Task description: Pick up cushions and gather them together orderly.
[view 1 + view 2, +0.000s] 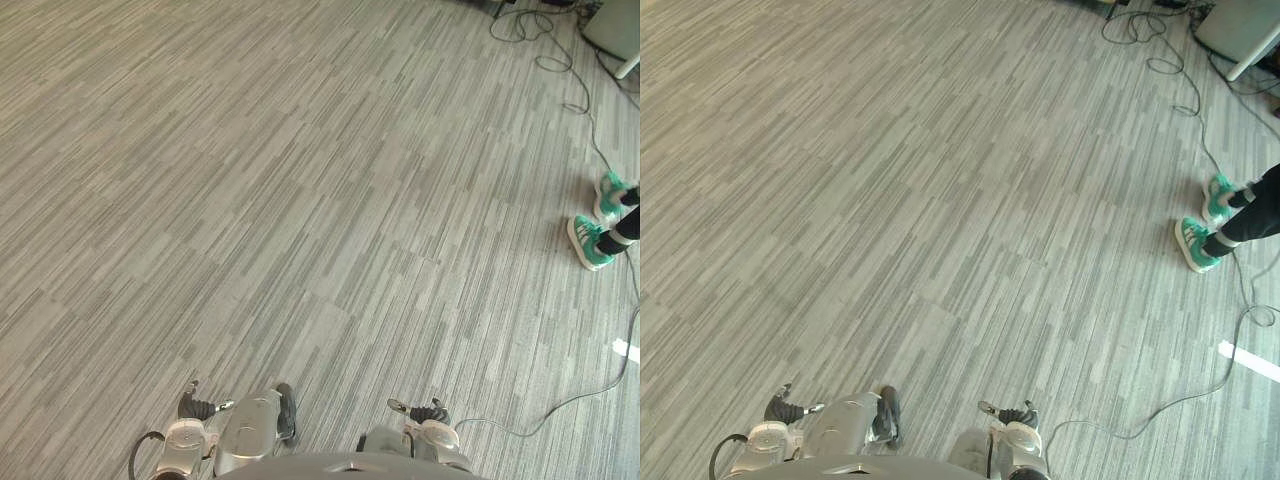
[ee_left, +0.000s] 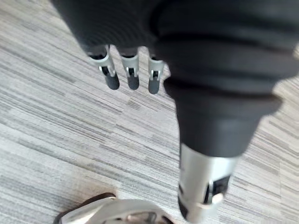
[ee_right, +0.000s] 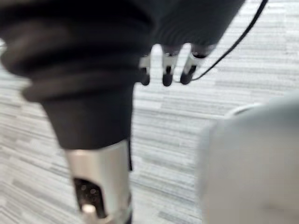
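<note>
The left hand (image 2: pixel 140 37) hangs low with its fingers (image 2: pixel 133 77) straight and loose, nothing in them. The right hand (image 3: pixel 93 56) is the same, fingers (image 3: pixel 167 74) relaxed and empty. Directly under both sets of fingertips there is only the striped grey carpet (image 1: pixel 300 200).

So no cushion is held, and I cannot tell where the cushions lie. My guess is somewhere off past the edges of this stretch of floor.

When one does come within reach, I would expect it to be light, soft and squashy, not fragile, with cloth that grips well enough. It will likely sag if pinched at one corner. Better to close the fingers on two opposite edges, or slide them flat beneath it.

Well beyond the fingers, off to the right hand's side, a person's green shoes (image 1: pixel 590 243) stand on the carpet, the legs cut off at the frame. Farther still, cables (image 1: pixel 575 100) trail toward a pale panel (image 1: pixel 1240 25), too cropped to identify.
</note>
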Motion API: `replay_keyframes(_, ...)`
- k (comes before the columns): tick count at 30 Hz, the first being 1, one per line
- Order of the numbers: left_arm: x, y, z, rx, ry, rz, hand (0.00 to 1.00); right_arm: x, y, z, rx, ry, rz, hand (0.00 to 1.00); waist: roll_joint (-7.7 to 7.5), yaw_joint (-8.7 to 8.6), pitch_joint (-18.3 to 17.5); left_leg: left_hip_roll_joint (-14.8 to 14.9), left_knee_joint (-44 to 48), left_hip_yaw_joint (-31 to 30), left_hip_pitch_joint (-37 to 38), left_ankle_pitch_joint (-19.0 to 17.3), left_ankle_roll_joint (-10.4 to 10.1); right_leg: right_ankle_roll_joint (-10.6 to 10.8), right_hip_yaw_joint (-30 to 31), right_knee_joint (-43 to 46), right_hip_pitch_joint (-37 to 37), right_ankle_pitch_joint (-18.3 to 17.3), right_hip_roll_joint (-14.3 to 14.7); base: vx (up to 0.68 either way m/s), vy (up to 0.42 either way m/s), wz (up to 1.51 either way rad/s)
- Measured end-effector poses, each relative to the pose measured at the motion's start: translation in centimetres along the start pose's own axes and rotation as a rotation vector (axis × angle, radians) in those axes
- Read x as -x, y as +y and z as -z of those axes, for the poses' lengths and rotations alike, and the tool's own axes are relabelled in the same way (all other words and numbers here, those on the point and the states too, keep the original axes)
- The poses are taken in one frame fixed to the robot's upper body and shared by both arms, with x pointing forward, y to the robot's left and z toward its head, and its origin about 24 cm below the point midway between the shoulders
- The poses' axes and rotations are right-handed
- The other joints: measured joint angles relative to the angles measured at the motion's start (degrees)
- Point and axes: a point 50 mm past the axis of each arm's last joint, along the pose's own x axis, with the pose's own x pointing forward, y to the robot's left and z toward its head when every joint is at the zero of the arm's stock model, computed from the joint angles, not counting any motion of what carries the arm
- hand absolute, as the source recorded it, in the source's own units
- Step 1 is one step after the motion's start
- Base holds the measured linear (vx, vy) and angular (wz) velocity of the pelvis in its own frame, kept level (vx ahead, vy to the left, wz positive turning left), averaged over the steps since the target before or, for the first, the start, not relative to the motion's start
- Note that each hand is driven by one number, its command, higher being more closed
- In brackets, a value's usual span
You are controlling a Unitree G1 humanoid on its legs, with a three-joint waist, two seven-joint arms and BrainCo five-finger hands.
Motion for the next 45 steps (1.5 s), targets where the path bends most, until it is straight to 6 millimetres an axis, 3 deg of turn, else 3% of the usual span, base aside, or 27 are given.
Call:
replay_keyframes(3,0.0,-0.1,-0.3,0.002,-0.006,0.000,0.00,0.1,0.1,-0.4,-0.012,-0.021,-0.002,0.00,0.09,-1.03,0.1,0.5,-3.5,-0.1,7.1,-1.7,-0.7,-3.7,-4.4,7.6,-4.9,-1.8,-0.3,0.27,-0.040,-0.15)
replay_keyframes(4,0.0,0.0,-0.2,0.002,-0.004,-0.001,0.00,0.1,0.2,-0.6,-0.015,-0.031,-0.007,0.00,0.61,-1.46,0.3,0.9,-4.5,-0.1,9.1,-2.3,-1.5,-5.3,-6.8,6.3,-7.1,-3.0,-0.2,0.17,-0.053,-0.09)
replay_keyframes(8,-0.2,-0.2,-1.4,0.018,-0.033,0.000,0.00,0.1,0.3,-1.4,-0.027,-0.060,-0.018,0.00,0.30,-1.77,0.4,2.9,-5.9,0.0,13.2,-4.5,-3.7,-6.6,-11.1,-6.9,-12.5,-4.2,1.3,0.30,-0.154,-0.04)
replay_keyframes(11,-0.2,-1.3,-2.1,0.021,-0.051,0.030,0.00,0.0,0.4,-1.9,-0.033,-0.073,-0.022,0.00,0.34,-3.00,0.4,4.1,-10.9,-0.5,17.2,-4.0,-5.3,-7.3,-10.1,-27.6,-14.9,0.7,4.2,0.33,-0.180,0.18)
replay_keyframes(12,-0.1,-2.0,-2.4,0.025,-0.057,0.048,0.00,-0.1,0.3,-2.0,-0.041,-0.074,-0.018,0.00,0.39,-3.22,0.5,4.5,-12.6,-0.8,18.9,-3.9,-6.3,-7.0,-8.7,-34.9,-15.5,4.3,5.0,0.52,-0.279,0.46)
replay_keyframes(13,0.0,-2.5,-2.5,0.033,-0.056,0.060,0.00,-0.1,0.2,-2.0,-0.047,-0.070,-0.014,0.00,0.01,-4.26,0.6,4.6,-15.1,-2.4,21.3,-4.2,-8.2,-6.0,-5.4,-43.9,-14.5,11.5,5.8,0.54,-0.292,0.47)
replay_keyframes(15,0.1,-3.2,-2.4,0.035,-0.047,0.078,0.00,-0.2,0.1,-2.1,-0.051,-0.069,-0.009,0.00,0.37,-4.43,1.1,5.3,-16.2,-4.1,23.0,-4.1,-8.6,-7.2,-4.6,-43.2,-13.6,18.0,6.8,0.42,-0.228,0.34)
replay_keyframes(16,0.2,-4.0,-2.9,0.038,-0.052,0.099,0.00,-0.4,-0.3,-2.6,-0.051,-0.083,0.003,0.00,1.67,-4.54,1.5,6.3,-16.0,-5.7,23.1,-3.2,-8.7,-9.0,-4.2,-38.2,-15.1,16.3,7.4,0.48,-0.283,0.13)
replay_keyframes(19,0.5,-4.8,-2.6,0.065,-0.036,0.116,0.00,-0.8,-1.5,-2.8,-0.055,-0.086,0.033,0.00,3.82,-4.52,1.4,9.6,-9.2,-8.9,22.9,-0.8,-10.4,-10.9,-5.3,-27.8,-16.1,7.3,8.7,0.45,-0.246,0.06)
replay_keyframes(20,0.4,-4.7,-2.5,0.076,-0.029,0.113,0.00,-0.8,-1.7,-2.7,-0.068,-0.078,0.043,0.00,4.37,-4.94,1.5,11.5,0.3,-11.0,20.3,0.9,-10.3,-11.6,-6.8,-25.8,-14.0,3.9,9.2,0.42,-0.196,0.18)
replay_keyframes(22,0.4,-4.5,-2.5,0.093,-0.027,0.104,0.00,-0.7,-1.8,-2.4,-0.067,-0.069,0.044,0.00,4.70,-5.41,1.6,12.9,11.4,-13.6,16.2,5.5,-10.4,-12.0,-7.7,-25.1,-11.4,1.6,9.9,0.41,-0.176,0.15)
replay_keyframes(23,0.4,-4.3,-2.5,0.115,-0.026,0.094,0.00,-0.7,-1.8,-2.1,-0.065,-0.066,0.044,0.00,5.32,-5.33,1.6,14.8,24.7,-15.6,10.2,13.1,-10.9,-12.7,-7.8,-25.4,-8.3,-0.8,11.0,0.48,-0.159,-0.02)
replay_keyframes(25,0.3,-3.9,-2.5,0.131,-0.031,0.084,0.00,-0.6,-1.8,-2.0,-0.074,-0.063,0.044,0.00,5.91,-4.58,1.6,17.1,38.6,-14.8,3.5,12.1,-10.0,-13.8,-7.4,-26.0,-5.0,-2.7,12.4,0.42,-0.081,-0.28)
replay_keyframes(27,0.2,-3.4,-2.9,0.161,-0.051,0.064,0.00,-0.4,-1.4,-1.2,-0.091,-0.037,0.034,0.00,5.61,-3.29,1.8,17.7,45.3,-11.2,-2.6,8.9,-9.3,-12.9,-5.7,-28.3,0.4,-3.7,12.8,0.40,0.004,-0.37)
replay_keyframes(30,0.4,-3.4,-3.4,0.183,-0.075,0.062,0.00,-0.2,-0.8,-1.0,-0.088,-0.031,0.017,0.00,5.79,-2.63,1.7,16.9,42.0,-7.0,-9.0,6.0,-7.9,-11.9,-4.3,-34.6,7.5,-4.4,12.4,0.40,0.078,-0.15)
replay_keyframes(32,0.5,-3.4,-3.7,0.195,-0.096,0.058,0.00,-0.1,-0.5,-1.1,-0.096,-0.031,0.009,0.00,5.60,-2.34,1.6,16.1,32.1,-3.1,-12.7,3.8,-7.5,-10.3,-4.2,-39.9,13.1,-4.5,11.4,0.52,0.223,-0.02)
replay_keyframes(33,0.5,-3.3,-4.0,0.199,-0.107,0.057,0.00,-0.1,-0.4,-1.0,-0.096,-0.024,0.008,0.00,5.18,-1.66,1.4,14.7,22.1,-0.8,-13.0,3.7,-8.0,-8.8,-4.0,-41.5,14.7,-4.2,10.3,0.48,0.248,-0.12)
replay_keyframes(34,0.5,-3.4,-4.0,0.201,-0.108,0.059,0.00,-0.1,-0.4,-1.0,-0.098,-0.022,0.007,0.00,5.14,-1.06,1.2,13.3,10.9,0.5,-12.7,5.0,-7.9,-7.8,-3.4,-42.3,16.1,-4.9,9.4,0.51,0.308,-0.22)
replay_keyframes(35,0.5,-3.4,-4.0,0.209,-0.109,0.059,0.00,-0.1,-0.2,-0.9,-0.101,-0.018,0.002,0.00,5.00,-0.60,1.3,11.4,0.7,0.1,-12.6,12.2,-6.8,-5.7,-2.9,-42.9,17.6,-6.2,8.2,0.45,0.282,-0.21)
replay_keyframes(36,0.4,-3.3,-4.2,0.210,-0.115,0.057,0.00,0.0,0.0,-0.7,-0.097,-0.010,-0.004,0.00,4.06,-0.18,1.2,10.0,-0.7,0.5,-11.8,14.4,-4.8,-4.9,-2.4,-43.3,18.3,-6.8,6.9,0.60,0.306,-0.02)
replay_keyframes(37,0.2,-2.8,-4.5,0.199,-0.123,0.044,0.00,0.3,1.0,-0.1,-0.097,0.018,-0.028,0.00,1.79,-0.32,0.6,7.7,-1.2,2.9,-9.8,13.8,-4.4,-6.4,-0.6,-47.8,20.6,-4.5,6.3,0.48,0.190,0.04)
replay_keyframes(38,0.1,-2.6,-4.5,0.196,-0.125,0.037,0.00,0.5,1.5,-0.1,-0.098,0.021,-0.041,0.00,1.52,-0.10,0.7,9.1,3.4,3.1,-11.4,13.0,-4.6,-7.5,0.2,-50.2,21.8,-0.7,7.3,0.54,0.178,-0.12)
replay_keyframes(39,0.0,-1.8,-4.9,0.242,-0.151,0.017,0.00,0.5,2.2,-0.4,-0.108,0.020,-0.054,0.00,1.44,2.04,0.8,11.3,13.1,3.2,-16.2,9.9,-6.0,-6.9,0.7,-52.1,23.4,2.4,7.9,0.44,0.242,-0.19)
replay_keyframes(40,0.0,-1.8,-4.8,0.227,-0.146,0.019,0.00,0.5,1.8,0.3,-0.110,0.050,-0.041,0.00,1.04,1.95,-1.2,9.1,6.2,1.4,-16.3,8.8,-6.1,-6.5,2.1,-51.8,24.2,2.4,6.8,0.55,0.354,-0.25)
replay_keyframes(41,0.2,-2.5,-4.1,0.221,-0.121,0.038,0.00,0.5,1.3,0.6,-0.105,0.057,-0.030,0.00,1.14,1.50,-1.9,8.1,3.7,0.5,-15.4,9.6,-1.1,-4.8,3.0,-50.1,24.9,1.1,6.5,0.37,0.284,0.00)
replay_keyframes(43,0.0,-1.8,-3.8,0.196,-0.116,0.026,0.00,0.6,1.3,1.2,-0.101,0.076,-0.032,0.00,-1.70,1.11,-3.3,5.1,6.0,2.4,-14.1,4.9,-1.4,-1.2,4.0,-39.8,21.7,-1.3,2.4,0.46,0.252,0.06)
replay_keyframes(45,0.0,-1.9,-3.4,0.155,-0.102,0.040,0.00,0.6,1.1,1.4,-0.099,0.079,-0.026,0.00,-2.02,-0.03,-3.4,3.3,7.1,3.0,-11.1,1.3,-0.8,2.6,9.0,-18.7,13.8,1.3,1.3,0.55,0.257,0.08)
